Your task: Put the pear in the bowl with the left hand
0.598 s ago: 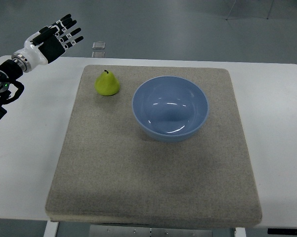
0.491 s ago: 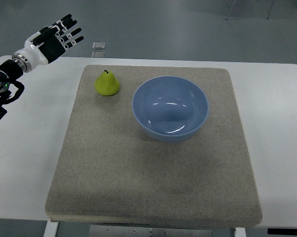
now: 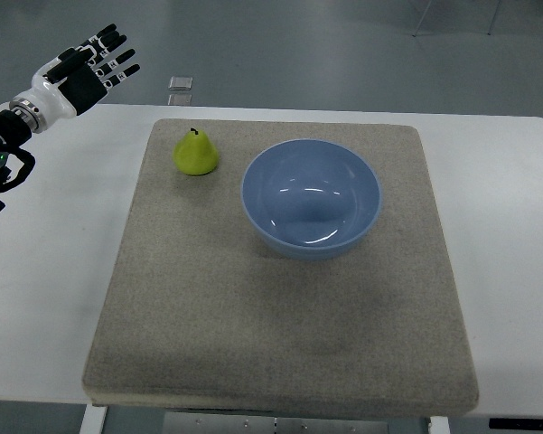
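Top view: one steep look down at a white desk (image 3: 54, 271) carrying a grey mat (image 3: 280, 325).
Pear: the pear (image 3: 196, 152) stands upright, stem up, on the mat's far-left part, at about 10 o'clock from the mat's middle, untouched.
Bowl: the blue bowl (image 3: 312, 199) sits just beside the pear, at its 4 o'clock, apart from it and with nothing inside.
Left hand: the left hand (image 3: 79, 70) hangs at the frame's 10 o'clock corner, beyond the desk's far-left edge, fingers spread and holding nothing; it is well apart from the pear, at the pear's 10 o'clock.
Right hand: not visible.
Progress: nothing appears done yet. Reach, grasp, lift, carry toward 4 o'clock and release over the bowl all seem left.
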